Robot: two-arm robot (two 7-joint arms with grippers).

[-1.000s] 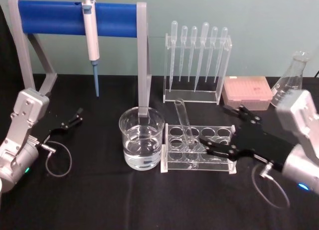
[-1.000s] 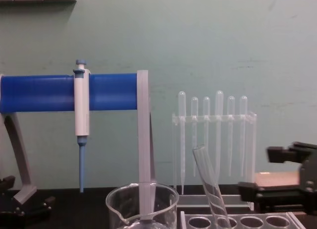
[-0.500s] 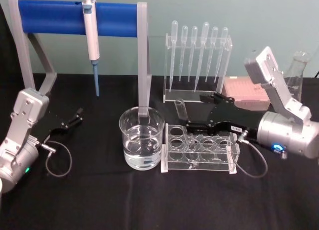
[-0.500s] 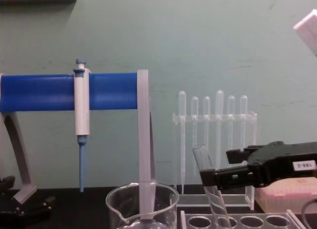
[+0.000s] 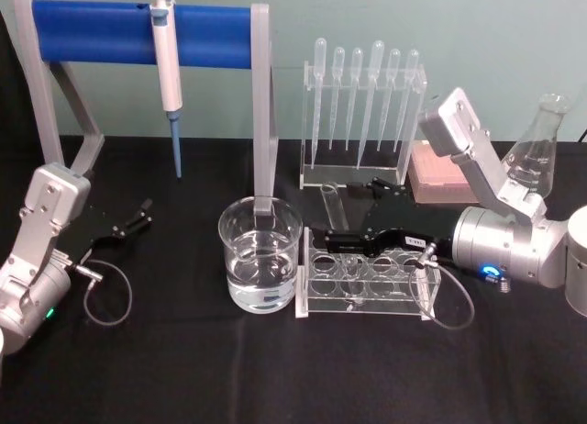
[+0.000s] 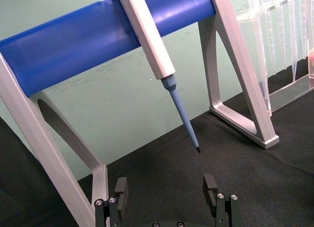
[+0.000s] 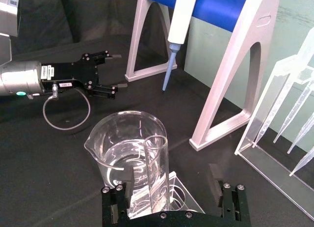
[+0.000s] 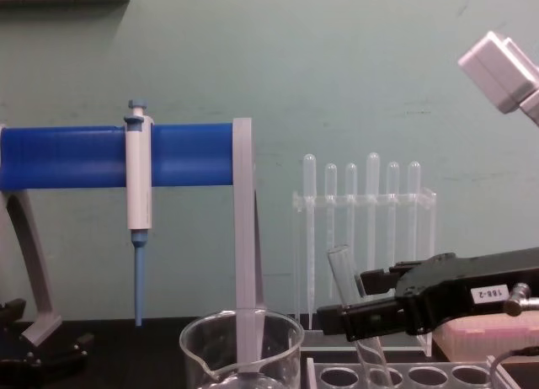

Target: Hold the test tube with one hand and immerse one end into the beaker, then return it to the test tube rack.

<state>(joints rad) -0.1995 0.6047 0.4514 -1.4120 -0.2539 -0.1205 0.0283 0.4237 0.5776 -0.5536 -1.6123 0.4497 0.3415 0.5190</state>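
Note:
The test tube point(image 5: 336, 224) leans in a clear rack point(image 5: 367, 298), its open rim up and tilted toward the beaker point(image 5: 260, 259), which holds clear liquid just left of the rack. My right gripper point(image 5: 349, 217) reaches in from the right, open, with one finger on each side of the tube. In the right wrist view the test tube point(image 7: 157, 174) stands close to one finger of the right gripper point(image 7: 171, 203), with a wide gap to the other. From the chest, the right gripper point(image 8: 357, 300) crosses the tube point(image 8: 343, 268) below its rim. My left gripper point(image 5: 129, 224) rests open at the far left.
A blue stand point(image 5: 138, 34) holding a white-and-blue pipettor point(image 5: 166, 66) spans the back left, one grey leg just behind the beaker. A rack of plastic pipettes point(image 5: 363, 112), a pink tip box point(image 5: 451, 170) and a glass flask point(image 5: 535, 149) stand at the back right.
My right gripper moved left, so its open fingers now sit on both sides of the tube. The left arm stayed still.

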